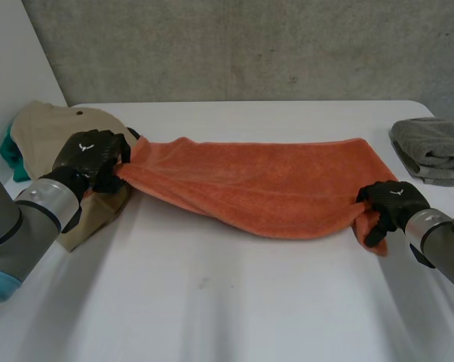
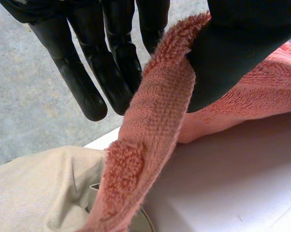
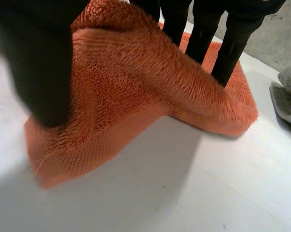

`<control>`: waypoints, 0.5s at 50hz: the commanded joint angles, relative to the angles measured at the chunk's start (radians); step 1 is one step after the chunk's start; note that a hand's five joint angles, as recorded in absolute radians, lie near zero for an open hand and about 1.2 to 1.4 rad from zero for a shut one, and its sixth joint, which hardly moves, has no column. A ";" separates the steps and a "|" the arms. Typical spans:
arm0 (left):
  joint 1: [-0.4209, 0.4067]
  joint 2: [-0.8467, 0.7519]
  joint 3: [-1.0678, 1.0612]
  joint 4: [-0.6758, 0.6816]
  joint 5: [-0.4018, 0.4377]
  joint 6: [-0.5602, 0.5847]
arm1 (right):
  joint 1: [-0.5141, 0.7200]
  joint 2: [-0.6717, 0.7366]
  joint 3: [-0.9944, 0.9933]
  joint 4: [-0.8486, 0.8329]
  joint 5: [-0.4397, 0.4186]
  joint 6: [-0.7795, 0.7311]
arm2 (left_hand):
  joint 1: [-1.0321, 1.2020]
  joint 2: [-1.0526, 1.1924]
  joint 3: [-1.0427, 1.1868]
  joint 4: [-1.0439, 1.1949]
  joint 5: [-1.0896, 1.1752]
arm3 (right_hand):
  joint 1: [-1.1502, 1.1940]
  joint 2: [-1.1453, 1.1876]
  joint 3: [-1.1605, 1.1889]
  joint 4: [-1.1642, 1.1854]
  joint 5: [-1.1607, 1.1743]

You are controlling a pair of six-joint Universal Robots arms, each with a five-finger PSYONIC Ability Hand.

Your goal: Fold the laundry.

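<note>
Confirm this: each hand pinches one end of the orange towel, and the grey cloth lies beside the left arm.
Wrong side: the head view shows the grey cloth beside the right arm. The left hand and the right hand do each pinch one end of the orange towel.

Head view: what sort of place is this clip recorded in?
Probably a lab test bench rather than a home: a white table against a plain concrete wall, with an orange towel, a beige garment and a grey cloth as folding material.
</note>
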 commanded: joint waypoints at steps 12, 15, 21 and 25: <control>0.056 0.249 0.001 -0.242 0.037 0.056 | -0.074 -0.309 -0.095 0.286 -0.047 -0.205 | 0.223 0.194 0.200 0.193 0.225 | 0.852 0.855 0.863 0.860 0.858; 0.070 0.303 0.013 -0.366 0.086 0.119 | -0.123 -0.326 -0.128 0.482 -0.142 -0.320 | 0.223 0.194 0.200 0.193 0.225 | 0.852 0.855 0.863 0.860 0.858; 0.050 0.231 0.053 -0.543 0.108 0.275 | -0.133 -0.264 -0.176 0.660 -0.187 -0.495 | 0.223 0.194 0.200 0.193 0.225 | 0.852 0.855 0.863 0.860 0.858; 0.038 0.082 0.130 -0.584 0.065 0.375 | -0.128 -0.170 -0.239 0.674 -0.135 -0.543 | 0.223 0.194 0.200 0.193 0.225 | 0.852 0.855 0.863 0.860 0.858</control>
